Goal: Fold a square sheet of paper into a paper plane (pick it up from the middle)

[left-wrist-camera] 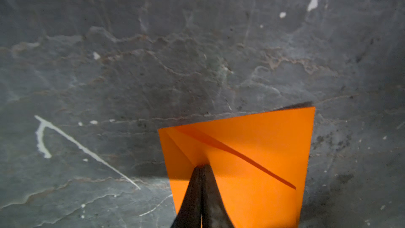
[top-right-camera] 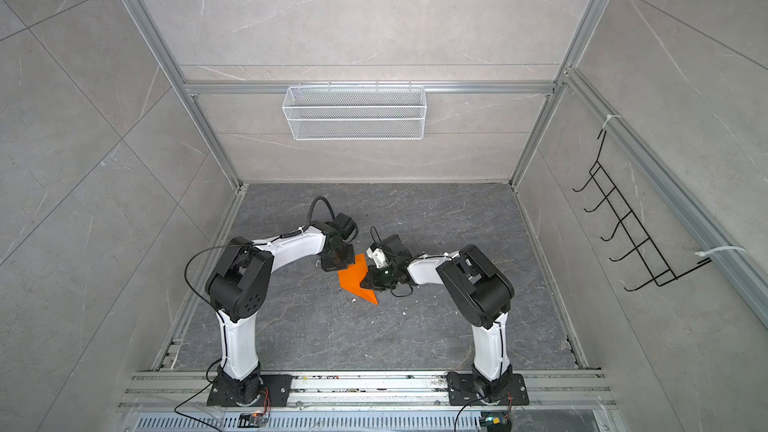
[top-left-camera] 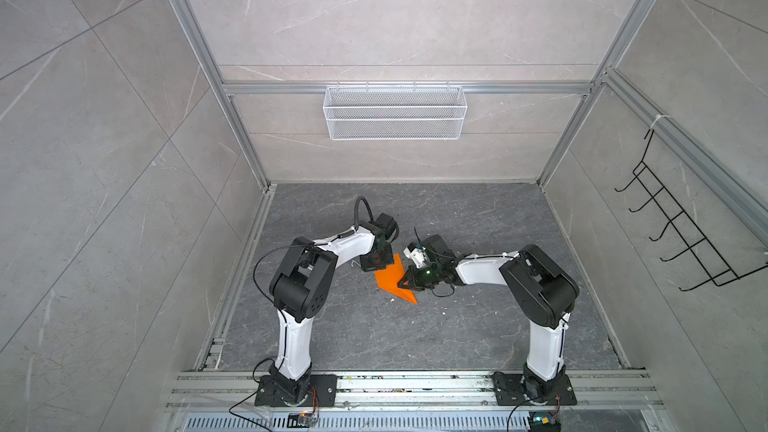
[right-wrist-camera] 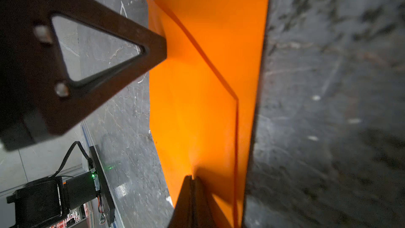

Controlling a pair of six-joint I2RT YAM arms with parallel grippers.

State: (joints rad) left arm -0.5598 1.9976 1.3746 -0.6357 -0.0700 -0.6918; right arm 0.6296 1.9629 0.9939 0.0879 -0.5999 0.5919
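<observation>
pressed-together black fingers (left-wrist-camera: 192, 196) of the left gripper (left-wrist-camera: 201, 166) are seen closest in the left wrist view, clamped on a raised ridge of the orange sheet (left-wrist-camera: 252, 150), where several creases meet; one diagonal flap is lifted slightly. in the right wrist view the right gripper (right-wrist-camera: 192, 177) is likewise seen pinched shut on the sheet's near edge, the paper is shown as a long folded shape with layered flaps, and the left gripper's tip is seen at its far edge. in both top views one sheet is counted, arrow-shaped, its point turned towards the rail (top-left-camera: 415, 384), at the middle of the tabletop (top-left-camera: 457, 326) between two arms. the left arm (top-left-camera: 345, 247) is bent at the elbow, its wrist turned down over the sheet's far left corner; the right arm (top-left-camera: 482, 270) is folded inward, its gripper held low and sideways at the sheet's right edge.
</observation>
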